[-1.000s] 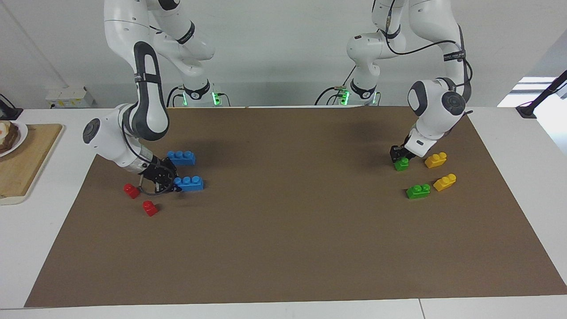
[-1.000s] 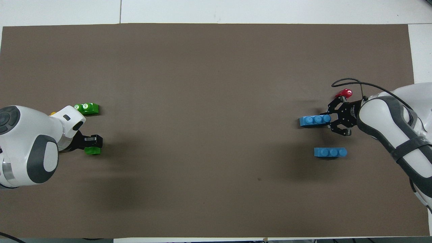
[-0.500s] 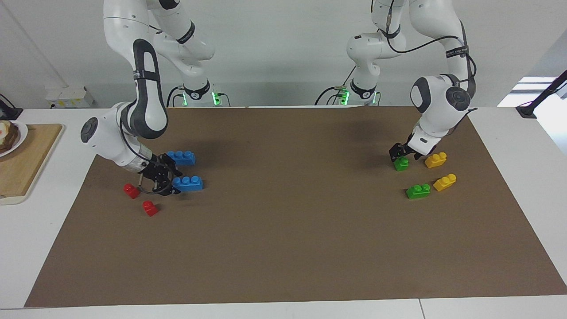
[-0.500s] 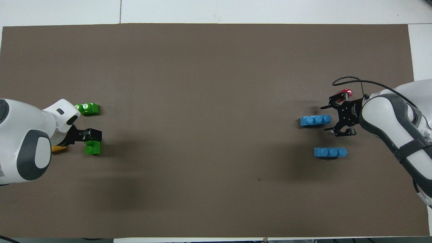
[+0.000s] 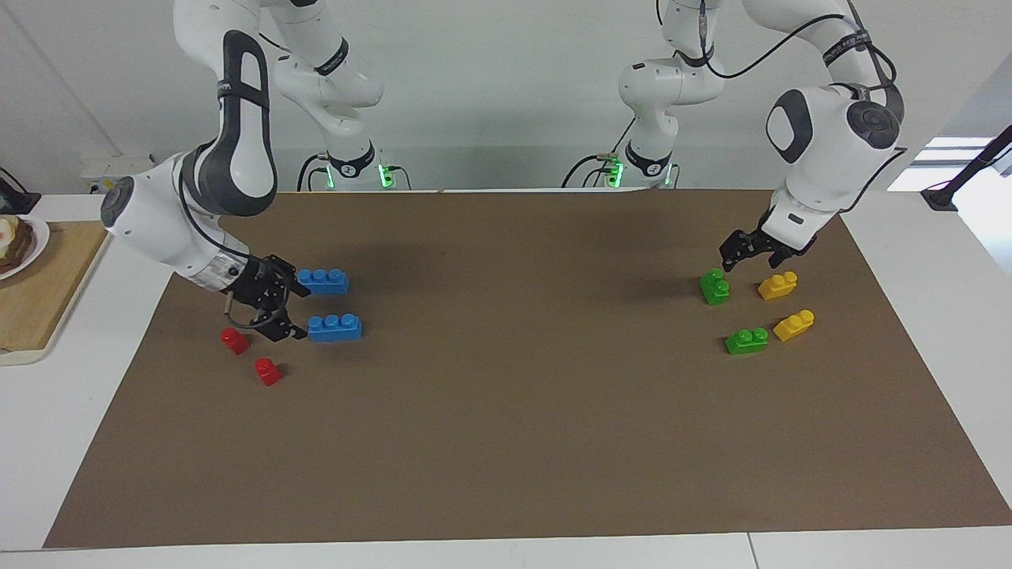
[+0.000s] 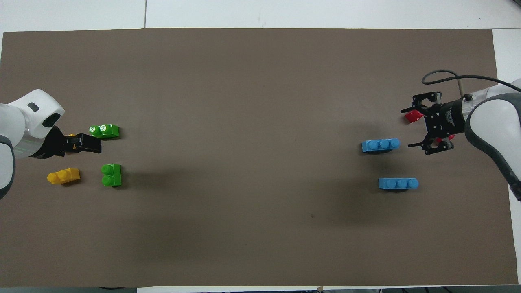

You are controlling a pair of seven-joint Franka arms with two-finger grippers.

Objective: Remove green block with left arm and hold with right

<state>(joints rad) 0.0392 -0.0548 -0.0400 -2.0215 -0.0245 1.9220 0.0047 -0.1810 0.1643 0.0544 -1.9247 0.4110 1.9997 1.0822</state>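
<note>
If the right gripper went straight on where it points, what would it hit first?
Probably the blue brick farther from the robots, just ahead of the open right gripper, though it may pass over it.

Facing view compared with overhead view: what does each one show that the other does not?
Only the facing view: the arms' bases, the wooden board with a plate, and both yellow bricks whole. Only the overhead view: the bricks' studs seen straight from above. Both: two green bricks, two blue bricks, red bricks, the brown mat, and the left gripper and right gripper, open, holding nothing.
</note>
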